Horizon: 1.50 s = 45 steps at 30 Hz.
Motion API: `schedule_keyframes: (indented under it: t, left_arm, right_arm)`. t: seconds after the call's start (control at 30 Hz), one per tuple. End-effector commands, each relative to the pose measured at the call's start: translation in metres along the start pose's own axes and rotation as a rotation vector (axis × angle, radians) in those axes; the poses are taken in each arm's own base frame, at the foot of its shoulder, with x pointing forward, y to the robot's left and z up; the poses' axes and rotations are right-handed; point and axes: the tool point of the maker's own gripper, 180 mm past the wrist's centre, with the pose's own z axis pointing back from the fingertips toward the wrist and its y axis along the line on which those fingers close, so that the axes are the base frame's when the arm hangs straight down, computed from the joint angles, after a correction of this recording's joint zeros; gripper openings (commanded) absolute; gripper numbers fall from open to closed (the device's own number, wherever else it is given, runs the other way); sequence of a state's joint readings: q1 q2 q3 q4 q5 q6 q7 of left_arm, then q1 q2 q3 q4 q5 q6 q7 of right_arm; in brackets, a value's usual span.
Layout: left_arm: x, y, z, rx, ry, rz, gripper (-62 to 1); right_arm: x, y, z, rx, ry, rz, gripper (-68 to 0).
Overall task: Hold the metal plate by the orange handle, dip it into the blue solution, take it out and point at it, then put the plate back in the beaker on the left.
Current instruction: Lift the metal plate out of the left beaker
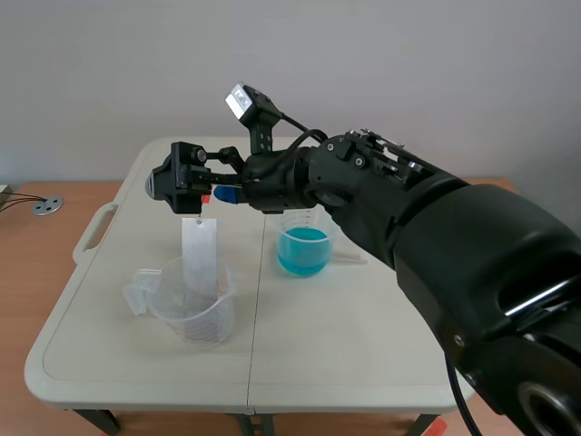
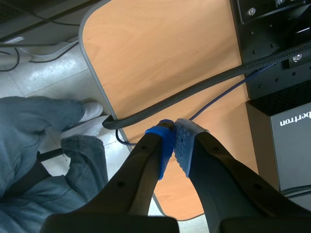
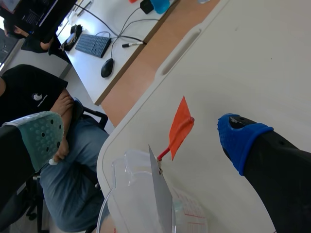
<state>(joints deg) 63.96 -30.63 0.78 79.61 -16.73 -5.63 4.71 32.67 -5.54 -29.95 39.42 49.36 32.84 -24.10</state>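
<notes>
Pale table [image 1: 345, 336] is carrying two beakers. The metal plate [image 3: 163, 194] is standing in the clear beaker [image 1: 195, 313] on the left, with its orange handle [image 3: 181, 128] sticking up. The right claw [image 3: 141, 136] is hanging wide open around the handle, touching nothing. The blue solution [image 1: 302, 250] is standing nearby. The left claw [image 2: 174, 133] is pressing its fingers together, empty, over a brown wooden table [image 2: 160, 58] with cables [image 2: 194, 92].

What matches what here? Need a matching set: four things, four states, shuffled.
Things:
1. plate
2. right beaker
3. left claw
4. right claw

States:
A. shut
B. open
C. stands in the left beaker
D. holds blue liquid

Pairs: 1-C, 2-D, 3-A, 4-B.
</notes>
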Motion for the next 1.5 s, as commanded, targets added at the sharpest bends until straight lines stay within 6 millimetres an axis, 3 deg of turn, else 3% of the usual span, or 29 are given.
schedule_keyframes:
  t: [0.0,0.7,0.9,1.27,1.47]
  left_arm:
    - [0.0036,-0.0033,0.0017,-0.008,-0.013,0.003,-59.4]
    - [0.0046,-0.0008,-0.0009,-0.002,0.001,0.001,-59.4]
    - [0.0046,-0.0008,-0.0009,-0.002,0.001,0.001,-59.4]
    - [0.0046,-0.0008,-0.0009,-0.002,0.0,0.001,-59.4]
    - [0.0046,-0.0008,-0.0009,-0.002,0.0,0.001,-59.4]
  right_arm:
    - [0.0224,0.0088,-0.0031,0.023,-0.044,0.025,-1.3]
    - [0.0252,0.0083,-0.0034,0.019,-0.062,0.022,-38.9]
    - [0.0266,0.0083,-0.0033,0.019,-0.07,0.022,-43.4]
    - [0.027,0.0073,-0.0025,0.017,-0.072,0.023,-66.5]
    - [0.0289,0.0107,-0.0023,0.035,-0.082,0.032,-66.2]
